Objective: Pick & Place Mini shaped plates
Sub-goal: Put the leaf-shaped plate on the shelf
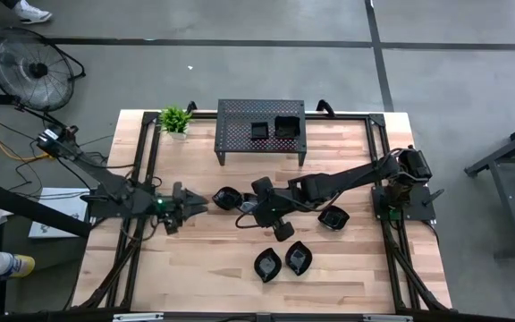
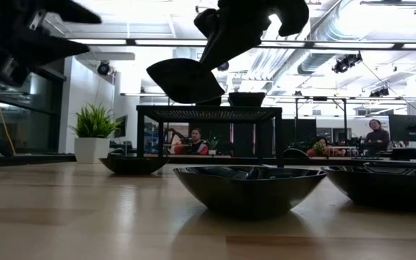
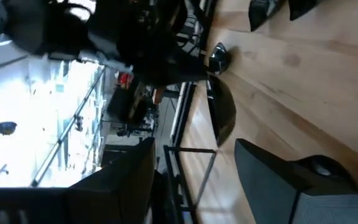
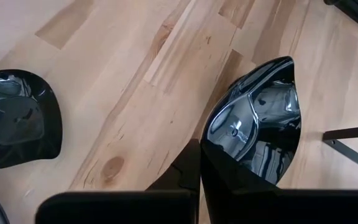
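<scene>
My right gripper (image 1: 245, 206) hovers over the middle of the table, shut on a glossy black leaf-shaped mini plate (image 4: 257, 127), which the low view shows well above the wood (image 2: 186, 79). Other mini plates rest on their bases on the table: one right of the gripper (image 1: 333, 217), two near the front edge (image 1: 268, 265) (image 1: 299, 258), and one in the right wrist view (image 4: 17, 118). Two more sit on the perforated stand (image 1: 259, 131) (image 1: 286, 126). My left gripper (image 1: 195, 204) is moving, part open, left of the held plate, raised off the table (image 2: 27, 36). My right gripper holds the leaf plate by its broad end (image 4: 229, 165), with one dark finger (image 4: 187, 169) showing beside the rim; the gripper body hides the rest of the contact. The fingers come from the table's right, slanting down. The plate is lifted clear and tilted, its pointed tip (image 4: 288, 62) away from the fingers.
The black perforated stand (image 1: 240, 112) stands at the far middle, a small potted plant (image 1: 175, 119) at its left. Bare wood lies at the near left. Dark frame rails (image 1: 146, 152) run along the table's sides. People sit in the room behind (image 2: 193, 137).
</scene>
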